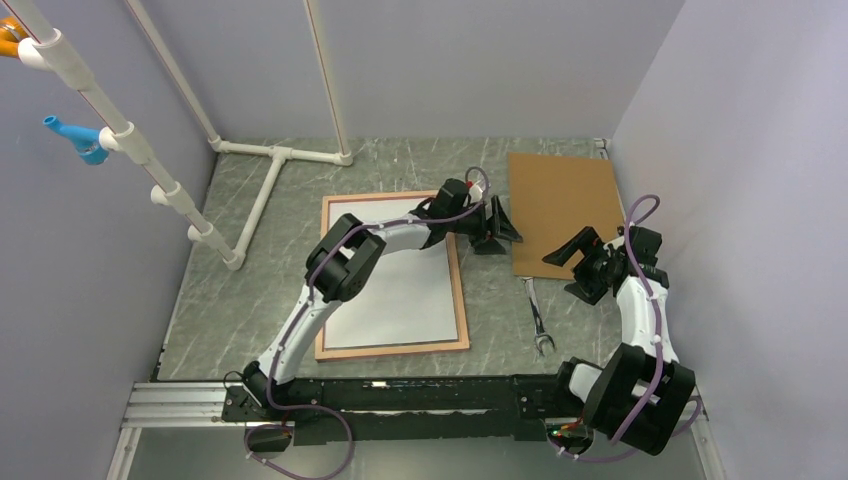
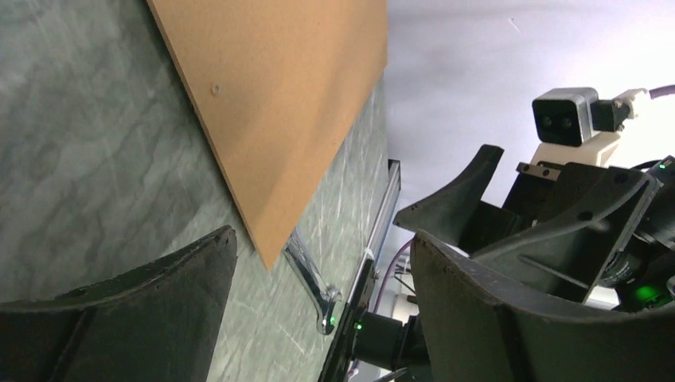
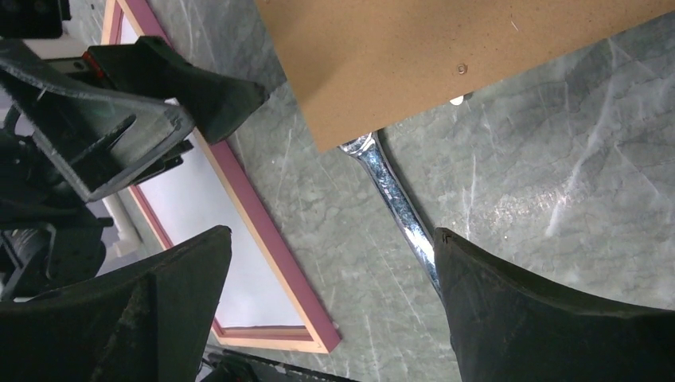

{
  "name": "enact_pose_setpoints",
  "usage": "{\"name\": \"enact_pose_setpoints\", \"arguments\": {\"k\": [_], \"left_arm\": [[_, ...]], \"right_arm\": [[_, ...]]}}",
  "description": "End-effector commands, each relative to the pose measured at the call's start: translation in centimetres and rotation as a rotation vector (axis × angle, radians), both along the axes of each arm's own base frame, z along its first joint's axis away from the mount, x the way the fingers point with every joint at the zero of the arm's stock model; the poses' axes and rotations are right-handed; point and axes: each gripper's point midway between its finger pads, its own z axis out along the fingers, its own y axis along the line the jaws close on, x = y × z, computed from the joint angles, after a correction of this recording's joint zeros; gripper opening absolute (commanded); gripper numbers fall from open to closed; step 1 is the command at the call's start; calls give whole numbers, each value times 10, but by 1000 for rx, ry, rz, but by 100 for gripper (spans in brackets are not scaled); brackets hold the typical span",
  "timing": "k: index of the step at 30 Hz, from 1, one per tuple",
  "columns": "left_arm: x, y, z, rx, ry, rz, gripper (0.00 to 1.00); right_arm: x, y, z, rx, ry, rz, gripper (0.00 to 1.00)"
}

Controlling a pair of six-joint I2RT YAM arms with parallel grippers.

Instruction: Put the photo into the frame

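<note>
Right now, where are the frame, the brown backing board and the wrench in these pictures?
frame (image 1: 395,350): top view, on its near wooden edge.
brown backing board (image 1: 562,212): top view, on the middle of its face.
wrench (image 1: 537,315): top view, on its shaft.

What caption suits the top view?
Left gripper and right gripper open beside backing board; photo lies white-side-up in frame.

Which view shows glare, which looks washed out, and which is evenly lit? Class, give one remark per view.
Top external: soft, even light, everything sharp. Left wrist: the pale wall looks bright and washed out, while the left gripper looms dark. Right wrist: bright glare on the shiny metal spanner, and a sheen on the green marbled table.
</note>
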Motion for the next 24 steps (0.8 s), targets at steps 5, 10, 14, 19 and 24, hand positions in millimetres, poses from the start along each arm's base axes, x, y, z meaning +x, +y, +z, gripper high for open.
{"name": "enact_pose_setpoints", "arguments": {"k": [5,10,14,19,24], "left_arm": [[5,-25,8,-99,5,-16,81],[6,-24,-10,-58,11,5,80],[5,-30,-19,-78,29,3,75],[4,-39,-26,-84,33,-6,73],[6,-40,-37,-78,48,13,65]], "right_arm": [[0,-4,12,-32,-36,-2,99],[0,-3,11,-26,-38,0,99],[0,-3,11,-26,-39,-1,99],[0,-3,9,-20,-37,0,99],[0,0,7,-2,-42,3,99]]}}
